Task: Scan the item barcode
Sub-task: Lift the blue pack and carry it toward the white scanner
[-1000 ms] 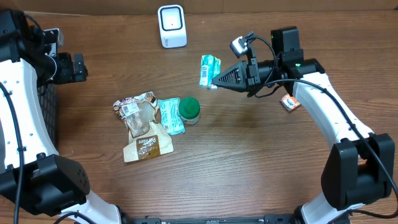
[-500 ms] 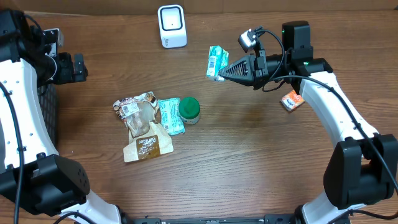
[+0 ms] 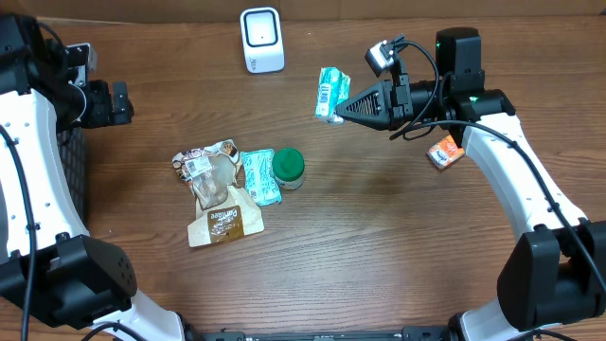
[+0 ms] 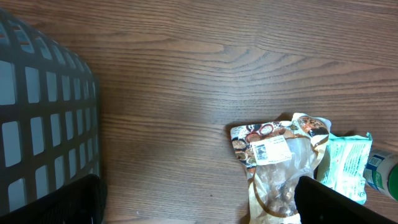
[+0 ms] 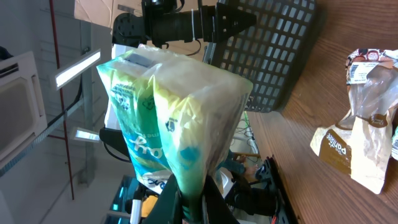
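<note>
The item, a green-and-white packet (image 3: 330,93), hangs above the table right of the white scanner (image 3: 261,40). My right gripper (image 3: 342,105) is shut on the packet's lower edge. In the right wrist view the packet (image 5: 174,106) stands up from the pinched jaws of the right gripper (image 5: 189,208) and fills the middle of the frame. My left gripper (image 3: 119,102) is far left, open and holding nothing. In the left wrist view its dark fingers (image 4: 341,202) sit wide apart over the table. I cannot make out a barcode clearly.
A brown snack bag (image 3: 214,185), a teal packet (image 3: 258,176) and a green-lidded jar (image 3: 288,168) lie together left of centre. An orange item (image 3: 442,152) lies under the right arm. A black mesh basket (image 4: 43,112) stands at the left edge.
My right gripper has carried the packet up and to the right, further from the pile, and has slowed to a near stop. The left arm has not moved.
</note>
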### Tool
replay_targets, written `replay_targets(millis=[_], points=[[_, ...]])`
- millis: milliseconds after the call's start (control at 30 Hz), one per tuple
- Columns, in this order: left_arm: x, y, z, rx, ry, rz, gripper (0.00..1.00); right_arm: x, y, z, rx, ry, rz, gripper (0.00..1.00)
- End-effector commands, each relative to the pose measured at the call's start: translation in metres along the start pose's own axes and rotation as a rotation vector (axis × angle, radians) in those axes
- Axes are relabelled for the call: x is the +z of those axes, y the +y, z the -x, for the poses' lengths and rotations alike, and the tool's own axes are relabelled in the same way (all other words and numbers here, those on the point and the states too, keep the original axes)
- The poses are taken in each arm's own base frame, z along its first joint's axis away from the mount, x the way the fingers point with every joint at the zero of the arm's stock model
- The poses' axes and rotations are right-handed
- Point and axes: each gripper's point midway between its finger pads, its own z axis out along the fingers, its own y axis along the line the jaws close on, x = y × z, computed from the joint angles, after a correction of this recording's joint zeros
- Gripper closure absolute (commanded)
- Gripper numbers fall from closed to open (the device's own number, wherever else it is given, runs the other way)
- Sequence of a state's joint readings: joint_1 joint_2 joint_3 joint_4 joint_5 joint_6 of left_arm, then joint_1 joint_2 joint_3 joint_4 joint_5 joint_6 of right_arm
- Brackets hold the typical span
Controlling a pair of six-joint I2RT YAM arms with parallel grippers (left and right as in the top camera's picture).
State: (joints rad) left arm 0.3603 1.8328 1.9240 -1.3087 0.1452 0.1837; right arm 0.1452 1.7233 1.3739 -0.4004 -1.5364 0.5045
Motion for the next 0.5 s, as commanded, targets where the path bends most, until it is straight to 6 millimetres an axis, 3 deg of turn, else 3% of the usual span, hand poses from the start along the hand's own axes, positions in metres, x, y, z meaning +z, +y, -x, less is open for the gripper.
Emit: replay_targets(millis=[0, 267, 467], points=[[-0.001, -0.001, 0.001, 0.013, -0.003, -0.001, 0.01, 0.005, 0.018, -0.007, -0.052, 0.026, 0.026, 0.96], [-0.001, -0.001, 0.001, 0.013, -0.003, -0.001, 0.0, 0.027, -0.003, -0.003, -0.034, -0.005, -0.095, 0.96], [-0.001, -0.001, 0.001, 0.013, -0.003, -0.001, 0.01, 0.045, -0.048, 0.004, -0.002, -0.093, -0.362, 0.96]])
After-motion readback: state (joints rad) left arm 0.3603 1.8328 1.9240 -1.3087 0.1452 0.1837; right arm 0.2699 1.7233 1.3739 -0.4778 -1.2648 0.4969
